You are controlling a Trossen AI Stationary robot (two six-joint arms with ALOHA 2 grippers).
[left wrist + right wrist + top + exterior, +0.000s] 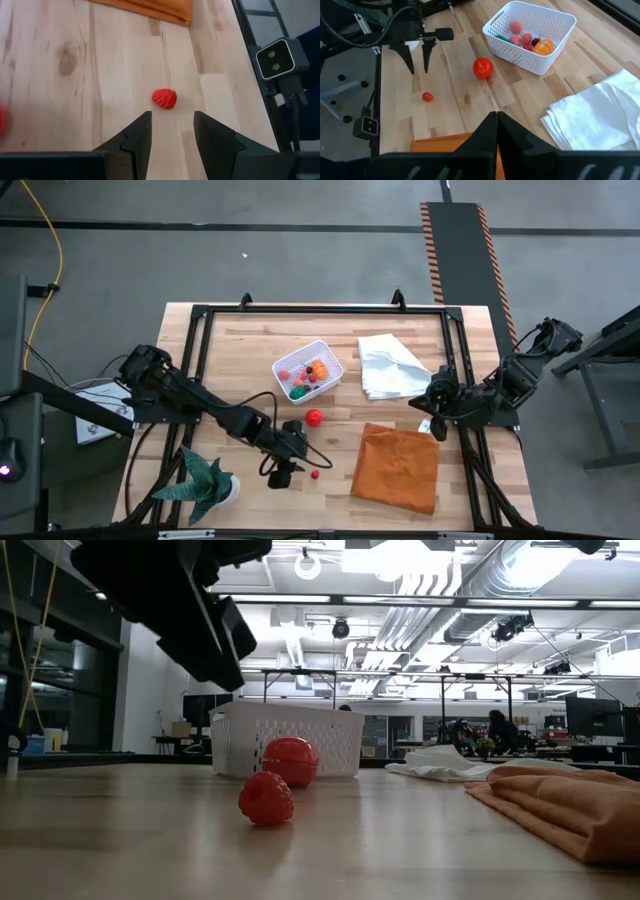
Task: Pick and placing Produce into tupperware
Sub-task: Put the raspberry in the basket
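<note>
A small red raspberry-like piece of produce point(164, 98) lies on the wooden table, near its front edge point(314, 475). My left gripper point(172, 117) hovers open just short of it, slanting down, with nothing between its fingers; the right wrist view shows it above the table point(418, 67). A larger red ball point(314, 417) rests on the table beside the tupperware point(308, 370), a white mesh tub holding several pieces: pink, orange, green, dark red. My right gripper point(496, 117) waits shut and raised near the table's right side point(432, 402).
An orange cloth point(397, 467) lies at the front right and a folded white cloth point(390, 367) at the back right. A green spiky potted plant point(205, 485) stands at the front left. A black frame rail point(320, 308) runs around the table.
</note>
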